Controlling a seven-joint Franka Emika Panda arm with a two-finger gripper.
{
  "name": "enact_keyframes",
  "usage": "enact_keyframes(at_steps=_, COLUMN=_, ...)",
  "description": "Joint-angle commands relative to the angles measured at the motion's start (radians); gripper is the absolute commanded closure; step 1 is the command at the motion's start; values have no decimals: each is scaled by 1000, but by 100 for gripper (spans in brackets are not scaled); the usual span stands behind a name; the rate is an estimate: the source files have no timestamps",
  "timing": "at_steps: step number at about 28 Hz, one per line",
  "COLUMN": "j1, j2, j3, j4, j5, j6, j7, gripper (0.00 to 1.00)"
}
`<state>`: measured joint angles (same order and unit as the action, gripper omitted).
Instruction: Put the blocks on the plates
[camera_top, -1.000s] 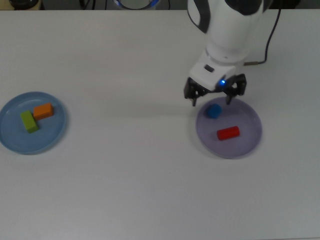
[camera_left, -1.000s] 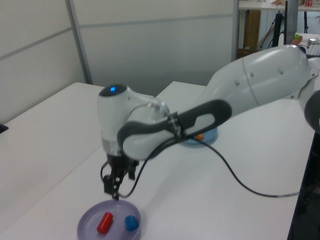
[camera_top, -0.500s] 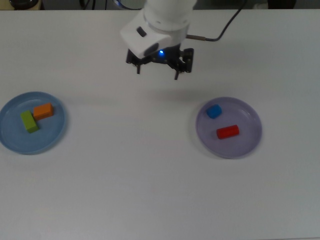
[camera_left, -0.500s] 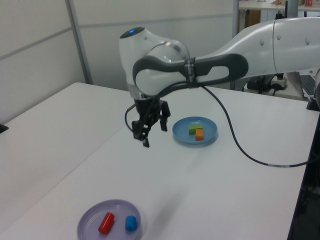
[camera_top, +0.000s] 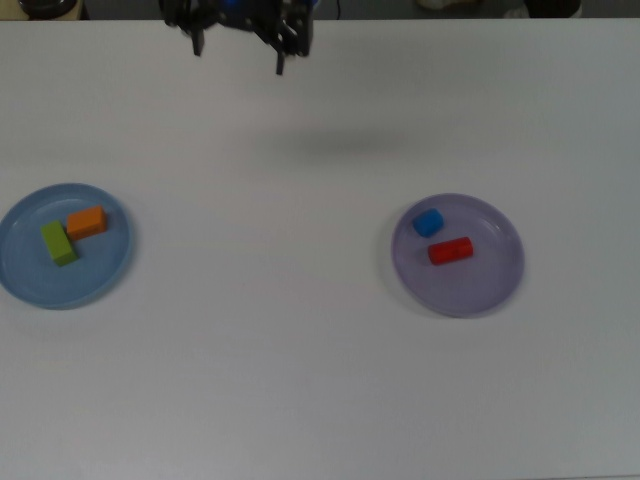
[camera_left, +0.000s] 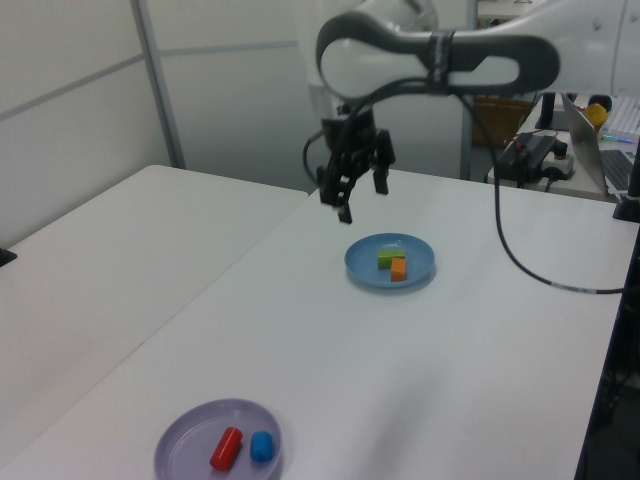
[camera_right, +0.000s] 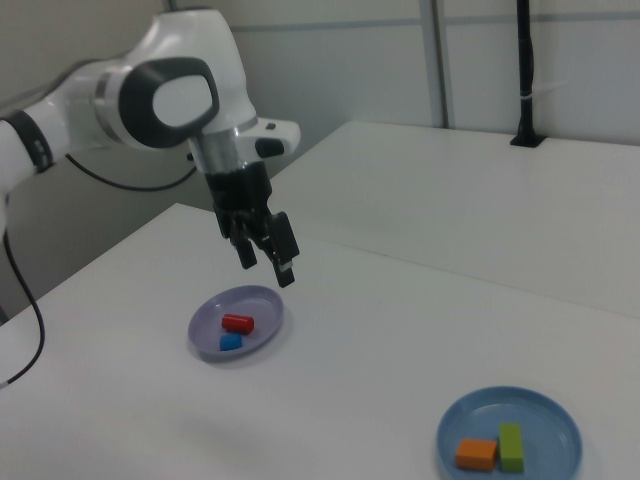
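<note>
On the light blue plate at the top view's left lie a green brick and an orange block. The lavender plate at the top view's right holds a small blue cube and a red bar. My gripper hangs open and empty at the top view's upper edge, well above the table and away from both plates. The left view has the gripper in the air behind the light blue plate. In the right view the gripper hovers above the lavender plate.
The white table runs wide between the two plates. A black cable trails from the arm across the left view's right. A second table with a black post stands behind in the right view.
The open gripper has drawn away from the lavender plate, rising and travelling to the top view's upper left. The red bar has shifted slightly on its plate.
</note>
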<state>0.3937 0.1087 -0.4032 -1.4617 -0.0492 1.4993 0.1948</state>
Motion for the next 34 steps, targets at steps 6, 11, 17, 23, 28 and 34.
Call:
enact_keyframes(at_steps=6, j1=10, j2=-110, j3=-39, j4=-97, j5=-4, j6=41, j7=-109, gripper=0)
enact_keyframes(at_steps=11, j1=-13, j2=-107, j3=-34, j4=-118, j5=3, j6=136, j7=-117, gripper=0)
enact_keyframes(at_steps=17, j1=-90, j2=-104, j3=1, j4=-115, j5=43, j6=144, j7=-123, gripper=0)
enact_keyframes(at_steps=23, j1=-294, j2=-104, j3=217, j4=-115, j5=62, j6=139, j7=-147, gripper=0)
enact_keyframes(at_steps=28, j1=-414, j2=-104, j3=351, j4=-120, j5=62, j6=139, j7=-147, gripper=0)
enact_keyframes(at_steps=34, j1=-473, j2=-104, j3=408, j4=-120, j5=62, j6=141, j7=-147, gripper=0)
